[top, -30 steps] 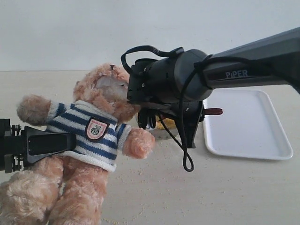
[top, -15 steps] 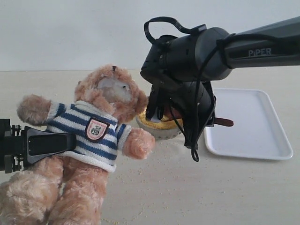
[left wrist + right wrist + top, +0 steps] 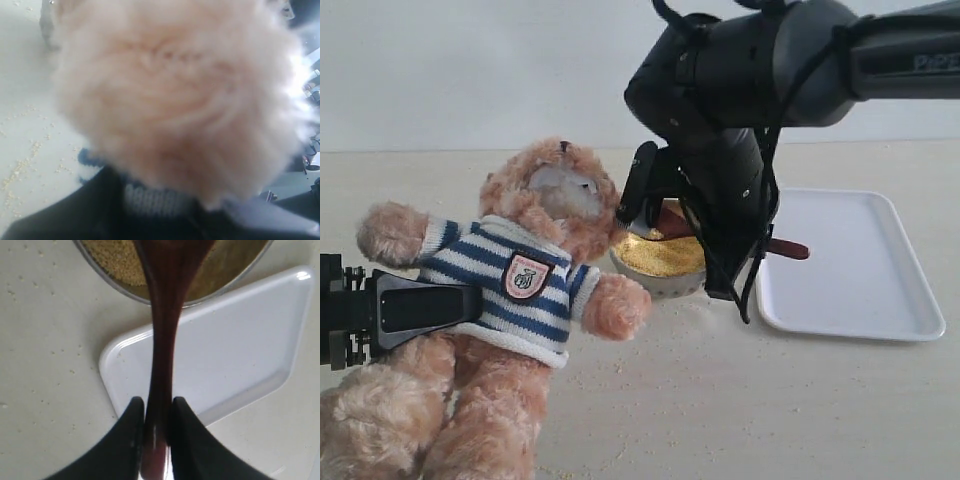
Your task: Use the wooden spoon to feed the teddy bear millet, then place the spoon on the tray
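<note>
Wooden spoon (image 3: 162, 355), glossy dark reddish-brown with a slim handle, is clamped in the right gripper (image 3: 156, 402). Its bowl end is held over the fine yellow millet (image 3: 660, 256) in the shiny steel bowl (image 3: 665, 285). Since 0.5 s ago the wrist is raised and the mound uncovered. Fluffy teddy bear (image 3: 535, 250) is clamped by the left gripper (image 3: 460, 303). White rimmed tray (image 3: 850, 270) lies beside the bowl.

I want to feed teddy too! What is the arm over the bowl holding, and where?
The right gripper pinches the wooden spoon near the thin end of its handle.
</note>
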Robot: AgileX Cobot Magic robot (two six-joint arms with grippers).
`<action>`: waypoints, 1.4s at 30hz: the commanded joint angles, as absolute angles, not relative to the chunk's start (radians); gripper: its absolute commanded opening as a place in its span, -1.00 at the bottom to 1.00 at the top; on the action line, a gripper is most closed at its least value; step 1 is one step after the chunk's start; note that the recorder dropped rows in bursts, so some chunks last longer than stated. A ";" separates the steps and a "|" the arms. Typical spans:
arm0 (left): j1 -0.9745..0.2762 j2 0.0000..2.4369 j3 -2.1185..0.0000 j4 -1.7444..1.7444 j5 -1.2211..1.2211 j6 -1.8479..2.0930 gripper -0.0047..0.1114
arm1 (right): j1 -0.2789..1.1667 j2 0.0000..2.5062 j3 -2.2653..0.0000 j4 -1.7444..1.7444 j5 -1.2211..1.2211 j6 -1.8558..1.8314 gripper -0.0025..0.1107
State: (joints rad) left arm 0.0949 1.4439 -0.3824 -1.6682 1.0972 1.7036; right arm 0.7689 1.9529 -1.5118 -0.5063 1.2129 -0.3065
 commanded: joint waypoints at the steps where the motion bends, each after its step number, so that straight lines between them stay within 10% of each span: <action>1: 0.097 1.445 -0.382 -1.677 1.145 1.706 -0.83 | 0.764 1.892 -1.517 -0.480 1.221 -0.323 -0.96; 19: 0.099 1.445 -0.382 -1.682 1.148 1.706 -0.83 | 0.608 1.755 -1.517 -0.208 1.221 -0.332 -0.96; 42: 0.159 1.445 -0.382 -1.723 1.075 1.688 -0.83 | 0.744 1.675 -1.513 -0.102 1.221 -0.379 -0.96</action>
State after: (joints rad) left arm 0.1527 1.4439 -0.3824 -1.7218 1.0287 1.7026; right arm 0.7041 1.6903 -1.5118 -0.0908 1.2192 -0.3667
